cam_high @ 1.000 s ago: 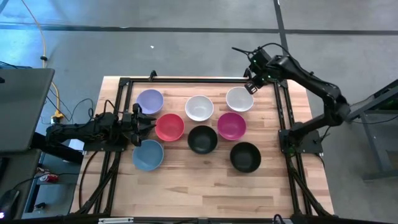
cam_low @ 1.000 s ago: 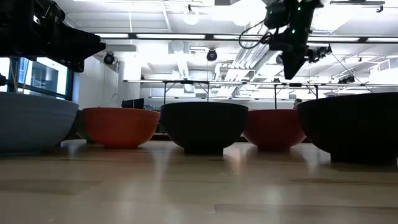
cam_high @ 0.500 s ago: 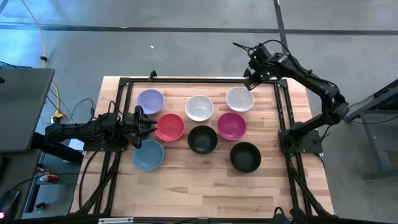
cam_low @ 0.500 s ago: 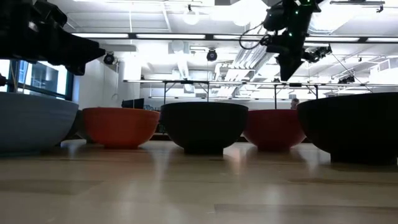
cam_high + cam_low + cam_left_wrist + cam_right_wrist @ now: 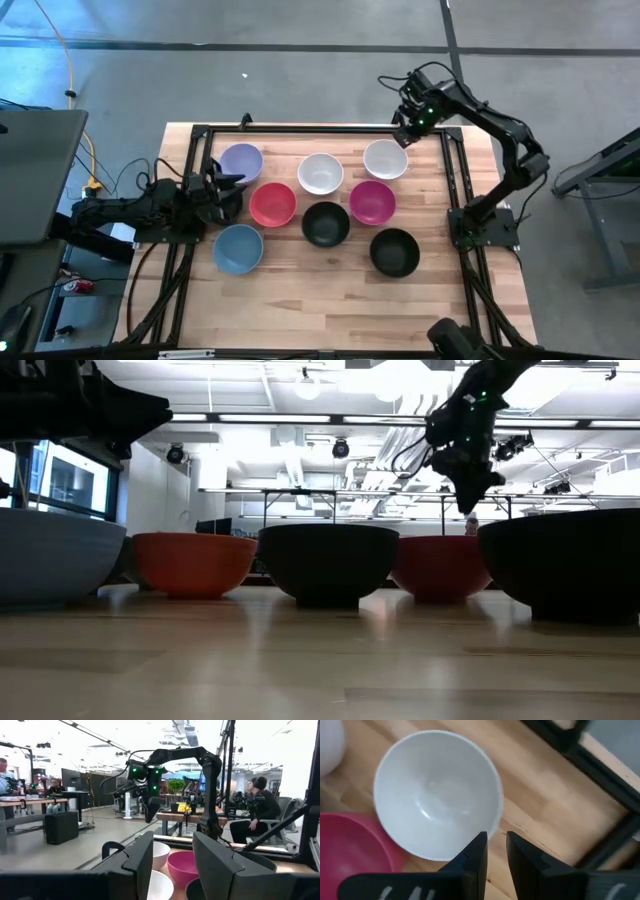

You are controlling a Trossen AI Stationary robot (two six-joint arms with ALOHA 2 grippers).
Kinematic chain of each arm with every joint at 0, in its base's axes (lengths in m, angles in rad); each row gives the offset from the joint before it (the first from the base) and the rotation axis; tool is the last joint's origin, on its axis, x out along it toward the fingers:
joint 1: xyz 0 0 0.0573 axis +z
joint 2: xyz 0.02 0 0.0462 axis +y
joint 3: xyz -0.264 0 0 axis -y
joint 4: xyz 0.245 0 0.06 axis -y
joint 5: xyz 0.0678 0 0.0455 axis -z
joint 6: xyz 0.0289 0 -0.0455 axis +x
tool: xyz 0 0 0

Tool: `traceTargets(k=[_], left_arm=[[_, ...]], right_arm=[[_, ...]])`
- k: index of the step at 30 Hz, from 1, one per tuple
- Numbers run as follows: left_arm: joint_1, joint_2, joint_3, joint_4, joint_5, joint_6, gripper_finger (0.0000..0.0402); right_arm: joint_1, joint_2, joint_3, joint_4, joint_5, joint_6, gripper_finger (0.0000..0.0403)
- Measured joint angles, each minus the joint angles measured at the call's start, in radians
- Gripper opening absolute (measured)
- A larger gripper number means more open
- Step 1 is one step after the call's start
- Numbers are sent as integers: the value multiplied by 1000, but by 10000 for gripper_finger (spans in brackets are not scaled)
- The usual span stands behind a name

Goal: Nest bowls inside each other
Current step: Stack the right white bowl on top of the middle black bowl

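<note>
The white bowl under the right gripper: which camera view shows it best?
The right wrist view: the white bowl shows large in it, its empty inside plain. The high view shows it small; the left wrist view shows only a sliver; the low view hides it.

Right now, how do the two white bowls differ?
The white bowl at the back right has the right end effector hovering over its rim; the middle white bowl has no end effector near it. The back-right one sits in the end spot of its row, next to the magenta bowl; the middle one sits between the lavender bowl and its white twin. Both are upright, empty, unnested and look the same size.
</note>
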Motion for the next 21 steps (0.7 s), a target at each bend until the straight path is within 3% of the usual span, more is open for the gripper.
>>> traceTargets(k=[8, 13, 21], left_arm=[[0, 0, 0, -3, 1, -2, 127], [0, 0, 0, -4, 1, -3, 127], [0, 0, 0, -4, 1, -1, 127]], right_arm=[[3, 77, 0, 8, -14, -41, 72], [3, 92, 0, 37, 2, -52, 114], [3, 92, 3, 60, 117, -54, 165]])
